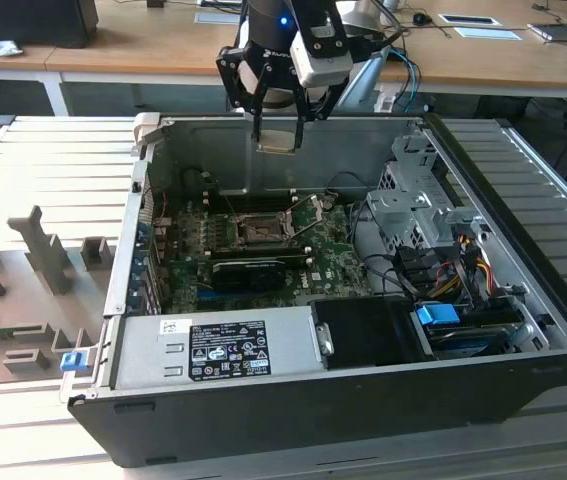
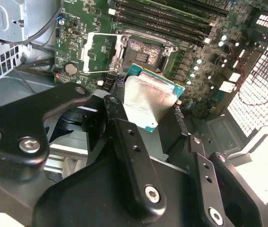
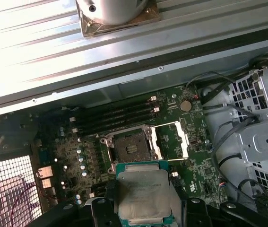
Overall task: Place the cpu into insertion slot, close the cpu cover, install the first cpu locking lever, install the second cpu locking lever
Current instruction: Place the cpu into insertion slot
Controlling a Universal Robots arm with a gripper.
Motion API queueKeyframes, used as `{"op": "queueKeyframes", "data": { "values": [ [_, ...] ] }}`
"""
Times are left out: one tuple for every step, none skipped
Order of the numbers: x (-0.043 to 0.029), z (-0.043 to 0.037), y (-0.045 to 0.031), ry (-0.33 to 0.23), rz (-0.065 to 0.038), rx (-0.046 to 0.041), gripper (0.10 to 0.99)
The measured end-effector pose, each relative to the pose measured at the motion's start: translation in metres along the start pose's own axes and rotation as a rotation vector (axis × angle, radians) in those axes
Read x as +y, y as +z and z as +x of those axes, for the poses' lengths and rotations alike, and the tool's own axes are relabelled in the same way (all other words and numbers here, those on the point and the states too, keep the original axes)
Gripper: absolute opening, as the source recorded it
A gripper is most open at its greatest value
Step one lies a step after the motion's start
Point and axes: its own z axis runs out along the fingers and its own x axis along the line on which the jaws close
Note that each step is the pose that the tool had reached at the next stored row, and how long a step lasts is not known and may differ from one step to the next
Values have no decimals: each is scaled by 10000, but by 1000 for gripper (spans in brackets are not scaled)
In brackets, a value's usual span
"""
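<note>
Cpu (image 1: pixel 276 145) is held by the pincer (image 1: pixel 279 126), which is closed on two opposite edges. The chip is kept flat with its metal top up. In the exterior view it is hung in the air over the open case (image 1: pixel 363 400), about level with the rear wall's rim and well above the board (image 1: pixel 338 262). Slot (image 3: pixel 130 148) is seen uncovered in the first wrist view, a dark square with a silvery rim. It is apart from the cpu, which is not yet seated. Cover (image 3: pixel 173 139) is swung open and laid just beside the slot, with green board seen through its window. Memory slots (image 3: pixel 115 116) are run between the slot and the case wall. Power supply (image 1: pixel 213 345) is set at the near wall, drive cage (image 1: pixel 418 200) at the exterior view's right. Case is rested on a ribbed grey table (image 1: pixel 53 160).
</note>
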Motion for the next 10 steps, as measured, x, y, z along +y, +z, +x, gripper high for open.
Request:
{"op": "queueKeyframes", "data": {
  "values": [
    [0,0,0,48,-1,-4,525],
    [0,0,0,83,-2,-8,525],
    [0,0,1,152,-3,-13,525],
    [0,0,1,189,-3,-16,525],
    [0,0,1,237,-5,-20,525],
    [0,0,1,269,-5,-24,525],
    [0,0,1,297,-6,-26,525],
    [0,0,1,351,-6,-30,525],
    [0,0,2,417,-7,-36,525],
    [0,0,2,458,-8,-39,525]
  ]
}}
